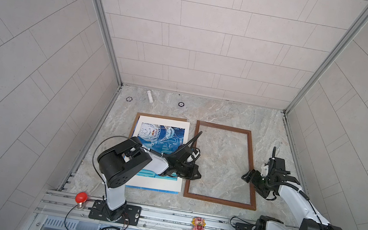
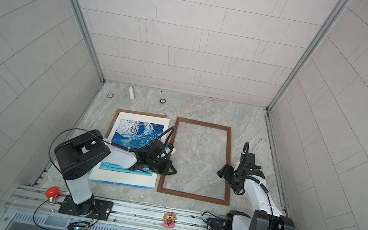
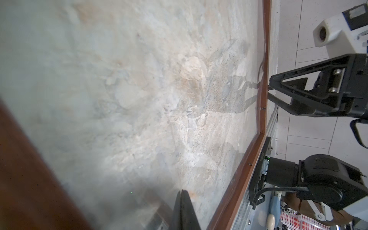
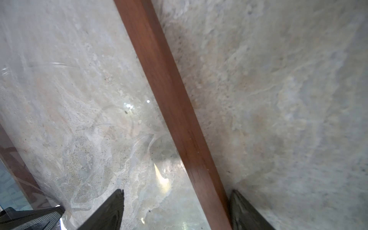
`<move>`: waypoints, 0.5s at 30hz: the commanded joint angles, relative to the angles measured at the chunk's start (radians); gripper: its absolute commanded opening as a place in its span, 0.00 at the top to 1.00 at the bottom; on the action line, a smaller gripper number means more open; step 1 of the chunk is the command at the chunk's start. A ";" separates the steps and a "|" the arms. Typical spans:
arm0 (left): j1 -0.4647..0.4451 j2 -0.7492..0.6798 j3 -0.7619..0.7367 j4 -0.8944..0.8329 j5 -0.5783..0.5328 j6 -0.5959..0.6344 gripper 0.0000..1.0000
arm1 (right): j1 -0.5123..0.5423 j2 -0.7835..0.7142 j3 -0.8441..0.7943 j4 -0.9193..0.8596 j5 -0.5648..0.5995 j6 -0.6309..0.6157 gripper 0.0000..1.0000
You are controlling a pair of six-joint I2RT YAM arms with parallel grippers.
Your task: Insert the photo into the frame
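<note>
photo (image 1: 161,134) lay face up on the bench (image 1: 231,113), left of the frame (image 1: 226,127) and just beside it, not in it. it sat skewed on a brown board (image 1: 152,115), whose edge showed along the far and left sides. blue print, white helmet and cream border were readable in both top views. the left arm (image 1: 123,161) covered the near part of the print.

frame lay flat on the bench, long sides running away from the robot. only bench stone showed through its pane (image 4: 89,99).

left gripper (image 1: 198,176): fingers (image 3: 185,209) closed right together, nothing between them. tips pointed across the frame's left rail, ending just inside it over the pane. in the left wrist view the near rail was a brown blur beside them. couldn't tell if the tips touched the pane.

right gripper (image 1: 252,184): fingers spread wide, astride the frame's right rail (image 4: 169,99), about halfway along it. in the right wrist view one finger was over the pane, the other outside over bare bench, with the rail between. not clamped, and a clear gap showed on the pane side. the outer finger sat close against the rail, contact unclear.

at the back of the bench were a white tube (image 1: 150,96) and two small dark rings (image 1: 129,99), well apart from the frame. a red knob (image 1: 81,197) sat on the mounting rail (image 1: 159,218) left of the left arm's base, and a pink toy between the arm bases.
</note>
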State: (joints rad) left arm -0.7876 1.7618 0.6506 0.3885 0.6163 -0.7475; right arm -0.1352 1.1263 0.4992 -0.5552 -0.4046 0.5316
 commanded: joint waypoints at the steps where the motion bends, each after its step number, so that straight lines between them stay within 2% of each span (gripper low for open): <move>1: -0.007 -0.058 -0.001 -0.038 -0.046 0.077 1.00 | 0.011 0.002 -0.018 -0.039 -0.045 0.004 0.21; 8: -0.018 -0.077 0.009 -0.069 -0.055 0.154 1.00 | 0.011 0.003 -0.019 -0.028 -0.048 0.005 0.21; 15: -0.021 -0.067 -0.008 -0.013 -0.054 0.142 1.00 | 0.011 0.013 -0.027 -0.018 -0.054 0.006 0.21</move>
State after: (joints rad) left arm -0.7971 1.7046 0.6506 0.3412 0.5690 -0.6342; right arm -0.1318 1.1275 0.4988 -0.5568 -0.4252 0.5320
